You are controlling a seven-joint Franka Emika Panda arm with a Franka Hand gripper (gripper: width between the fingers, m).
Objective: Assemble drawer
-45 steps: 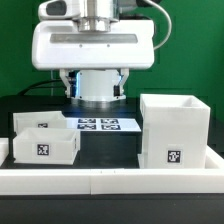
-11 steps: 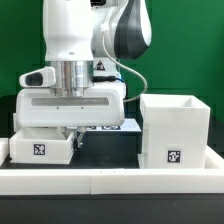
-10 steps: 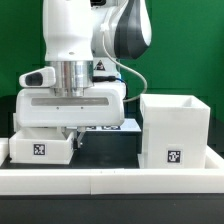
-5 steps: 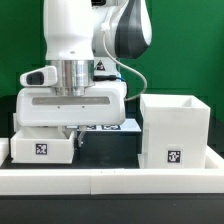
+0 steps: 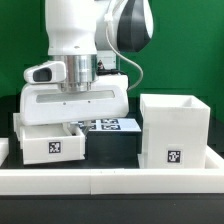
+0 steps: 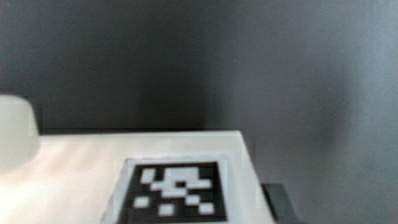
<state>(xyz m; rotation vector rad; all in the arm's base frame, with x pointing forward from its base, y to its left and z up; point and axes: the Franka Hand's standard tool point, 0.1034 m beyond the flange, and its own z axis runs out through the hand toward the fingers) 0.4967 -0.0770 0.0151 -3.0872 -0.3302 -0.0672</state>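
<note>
A small white drawer box point(image 5: 52, 146) with a black tag on its front hangs a little above the black table at the exterior view's left. My gripper point(image 5: 68, 127) is right over it and shut on its wall. The big white open-topped drawer housing point(image 5: 172, 130), also tagged, stands at the exterior view's right, apart from the box. In the wrist view a white tagged face of the box point(image 6: 175, 185) fills the lower part, with one dark finger point(image 6: 278, 205) beside it. The other finger is hidden.
The marker board point(image 5: 112, 125) lies flat behind, between box and housing. A low white rail point(image 5: 110, 180) runs along the table's front edge. Another white part point(image 5: 18, 121) shows behind the box at the far left. The backdrop is green.
The arm came down from the middle onto the small drawer box at the left. In the last half second the box has risen and shifted toward the exterior view's right with the gripper.
</note>
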